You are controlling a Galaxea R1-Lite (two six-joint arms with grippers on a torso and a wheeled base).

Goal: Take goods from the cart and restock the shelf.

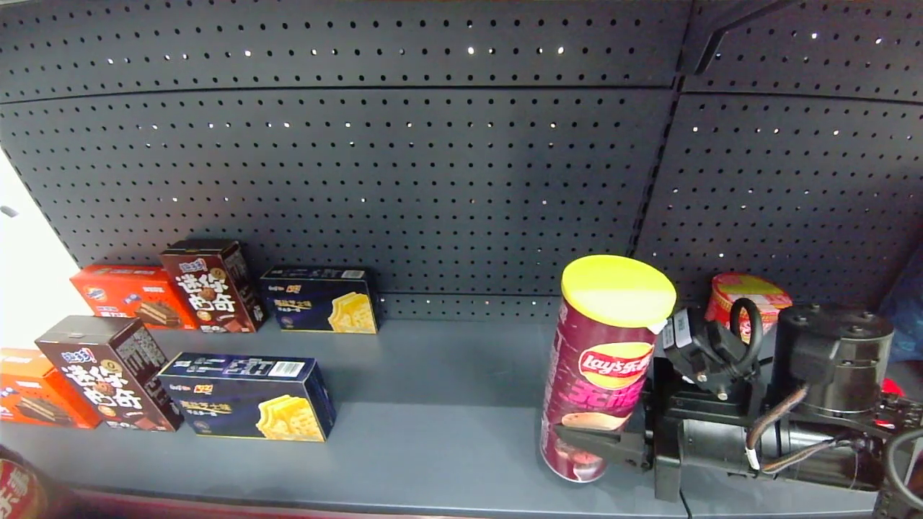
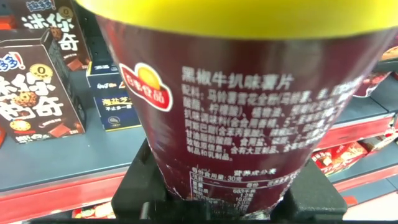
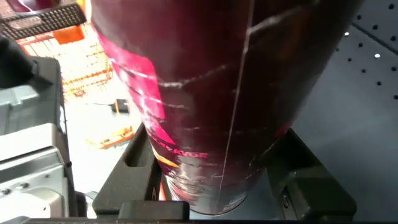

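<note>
A maroon chips can (image 1: 602,375) with a yellow lid is held tilted just above the right of the grey shelf (image 1: 433,404). My right gripper (image 1: 588,450) is shut on its lower part, with one finger (image 1: 598,443) across the front. The right wrist view has this can (image 3: 217,99) between both fingers (image 3: 134,168). My left gripper (image 2: 227,193) is shut on a second maroon chips can (image 2: 242,106) with a yellow lid, held in front of the shelf's left part. An edge of that can (image 1: 18,490) peeks in at the head view's lower left corner.
Two rows of snack boxes fill the shelf's left: orange (image 1: 130,295), brown (image 1: 213,285) and navy (image 1: 324,299) behind, orange, brown (image 1: 108,371) and navy (image 1: 249,396) in front. A red tub (image 1: 746,295) stands behind my right arm. The pegboard back (image 1: 433,180) closes the rear; the shelf's middle is bare.
</note>
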